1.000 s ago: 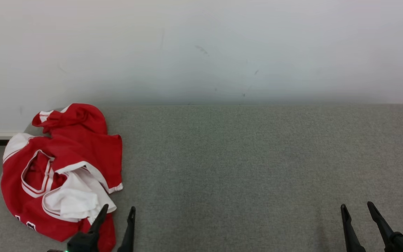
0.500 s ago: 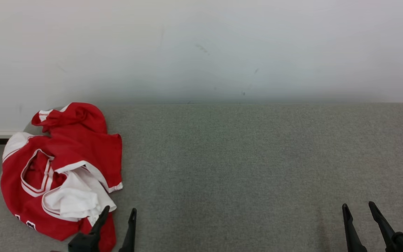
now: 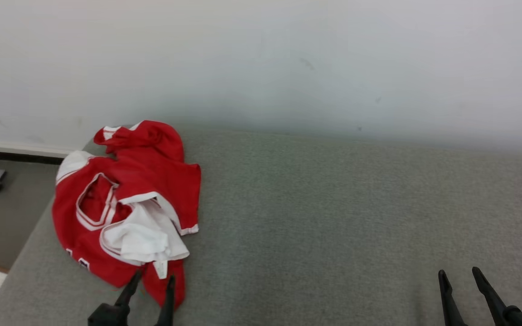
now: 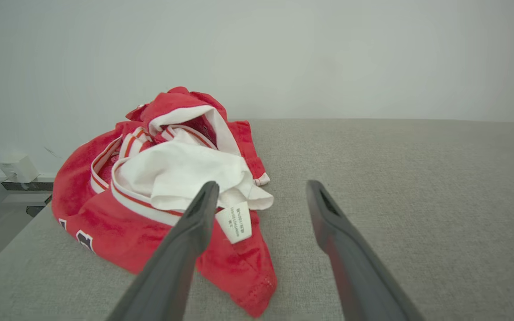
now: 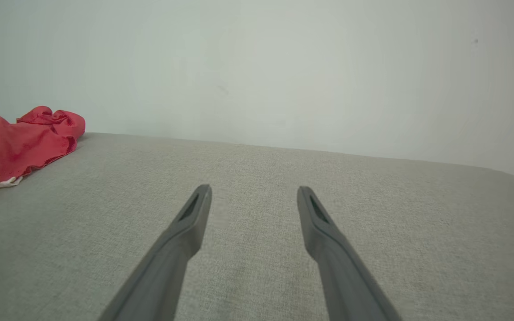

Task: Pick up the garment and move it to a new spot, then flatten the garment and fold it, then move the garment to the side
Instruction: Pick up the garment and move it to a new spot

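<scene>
The garment (image 3: 125, 203), a crumpled red jersey with white trim and a white lining turned outward, lies bunched at the left end of the grey cushion (image 3: 333, 203), reaching nearly to that end's edge. The left gripper (image 3: 155, 274) sits at the heap's near side with its fingers spread wide and nothing pinched between them. The red bottom flap and a small white label (image 4: 238, 221) lie in line with the gap. Whether either finger touches the cloth cannot be told. The right gripper (image 3: 458, 270) is equally wide and holds nothing, over bare cushion towards the right end, well apart from the jersey.

From the heap rightward the cushion is bare up to its back edge, which meets a pale wall (image 3: 261, 59). Past the left end the surface drops to the floor (image 3: 7, 213).

The jersey's folds leave a white-trimmed opening in view. Dark lettering on its lower left is partly tucked under and unreadable, and the label's print is too small to read.
</scene>
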You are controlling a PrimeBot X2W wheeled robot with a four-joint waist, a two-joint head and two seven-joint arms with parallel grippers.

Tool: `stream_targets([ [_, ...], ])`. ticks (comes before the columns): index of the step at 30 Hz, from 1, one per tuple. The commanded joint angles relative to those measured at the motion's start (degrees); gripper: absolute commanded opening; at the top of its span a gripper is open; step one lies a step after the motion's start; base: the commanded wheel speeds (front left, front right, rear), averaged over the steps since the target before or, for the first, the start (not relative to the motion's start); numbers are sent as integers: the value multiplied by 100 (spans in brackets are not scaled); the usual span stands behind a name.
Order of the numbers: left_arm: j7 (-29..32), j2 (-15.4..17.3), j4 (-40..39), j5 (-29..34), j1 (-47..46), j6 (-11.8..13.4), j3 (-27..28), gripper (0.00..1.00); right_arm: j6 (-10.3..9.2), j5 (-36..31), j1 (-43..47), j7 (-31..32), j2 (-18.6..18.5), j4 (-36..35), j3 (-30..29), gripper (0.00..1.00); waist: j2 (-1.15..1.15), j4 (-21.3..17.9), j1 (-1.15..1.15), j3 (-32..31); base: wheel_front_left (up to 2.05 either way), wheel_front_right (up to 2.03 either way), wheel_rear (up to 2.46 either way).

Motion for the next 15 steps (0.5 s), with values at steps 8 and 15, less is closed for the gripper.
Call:
stream_targets([
  [8,-4,57,23,78,216,3,76,100,-10,44,61,1,63,74,104,100,0,881,0,-135,0,0,0],
  [15,-4,87,2,81,288,-11,132,100,-10,47,-76,1,83,114,217,100,0,1103,0,-147,0,0,0],
])
